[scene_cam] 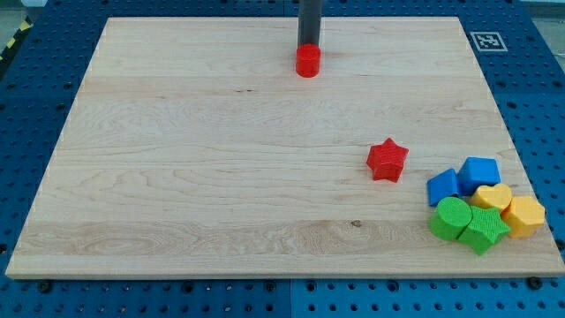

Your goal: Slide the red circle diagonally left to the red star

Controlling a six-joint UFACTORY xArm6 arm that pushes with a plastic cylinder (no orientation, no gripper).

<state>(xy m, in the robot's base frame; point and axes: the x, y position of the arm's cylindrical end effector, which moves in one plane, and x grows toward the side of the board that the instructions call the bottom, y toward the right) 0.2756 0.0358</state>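
Sitting near the surface top edge, red circle touching my tip just above it, no claw showing, red star lying well apart toward lower right.

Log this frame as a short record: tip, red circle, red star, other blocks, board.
tip: my tip sits at the view's top, at the red circle's top edge, apparently touching it
red circle: near the board's top edge, alone
red star: lower and toward the view's right of the circle, apart from all blocks
cluster: bottom right corner; two blue blocks, two yellow blocks, two green blocks, packed together
board: wooden
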